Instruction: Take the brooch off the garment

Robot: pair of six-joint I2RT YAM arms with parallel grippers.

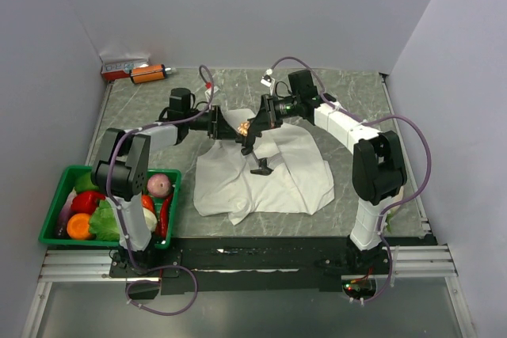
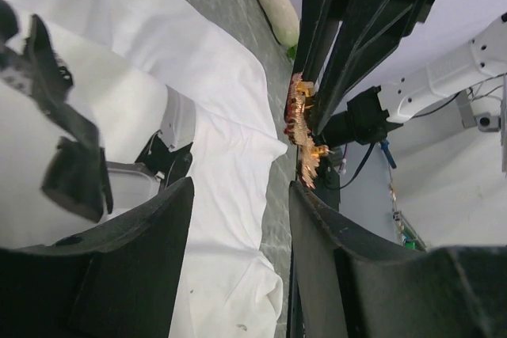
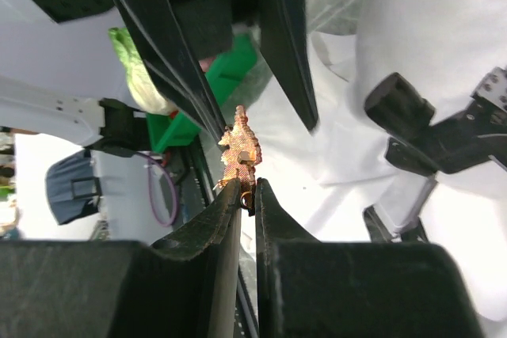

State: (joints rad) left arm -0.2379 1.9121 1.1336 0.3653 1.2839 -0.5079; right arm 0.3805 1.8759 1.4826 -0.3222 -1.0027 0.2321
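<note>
The brooch point(image 1: 245, 127) is a tiny orange-red piece held up in the air above the garment point(image 1: 269, 176), a white T-shirt spread on the table. My right gripper point(image 3: 247, 187) is shut on the lower end of the brooch point(image 3: 239, 148), which sticks out past its tips clear of the cloth. My left gripper point(image 2: 242, 187) faces it, open. The brooch point(image 2: 301, 128) hangs just beyond the left gripper's right finger point(image 2: 317, 227). In the right wrist view the left gripper's two fingers point(image 3: 289, 45) stand either side of the brooch.
A green basket point(image 1: 67, 176) of vegetables sits at the front left, beside the left arm's base. An orange bottle point(image 1: 149, 74) and a small box point(image 1: 123, 67) lie at the back left corner. Black printed shapes point(image 1: 261, 170) mark the garment under the grippers.
</note>
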